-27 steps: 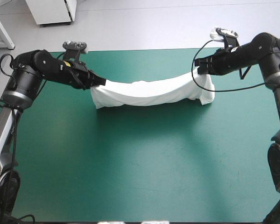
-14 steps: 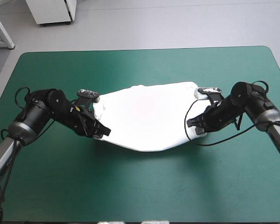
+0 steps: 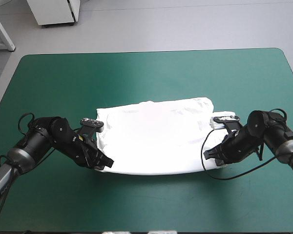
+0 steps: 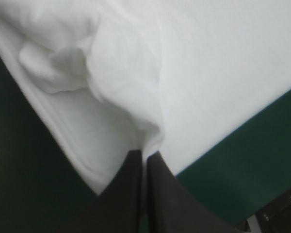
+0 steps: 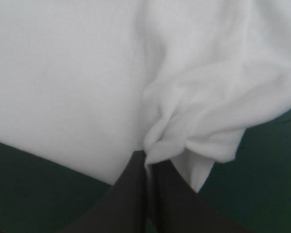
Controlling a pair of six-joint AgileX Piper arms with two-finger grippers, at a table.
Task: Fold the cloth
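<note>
The white T-shirt (image 3: 154, 136) lies spread as a wide folded band across the middle of the teal-green table. My left gripper (image 3: 105, 164) pinches its near left corner low over the cover. In the left wrist view the black fingers (image 4: 131, 187) meet on a puckered fold of T-shirt (image 4: 136, 97). My right gripper (image 3: 212, 157) holds the near right corner. Its wrist view shows the fingers (image 5: 136, 187) shut on a bunched corner of T-shirt (image 5: 199, 97).
Bare teal-green cover (image 3: 151, 200) runs along the near side of the table and also beyond the T-shirt toward the far edge (image 3: 146, 51). A white cabinet (image 3: 53, 12) stands on the floor past the table.
Both grippers have drawn the T-shirt's held edge from the far side toward the near side and lowered it. The cloth went from a hanging strip to a spread layer with its near edge still held above the table.
</note>
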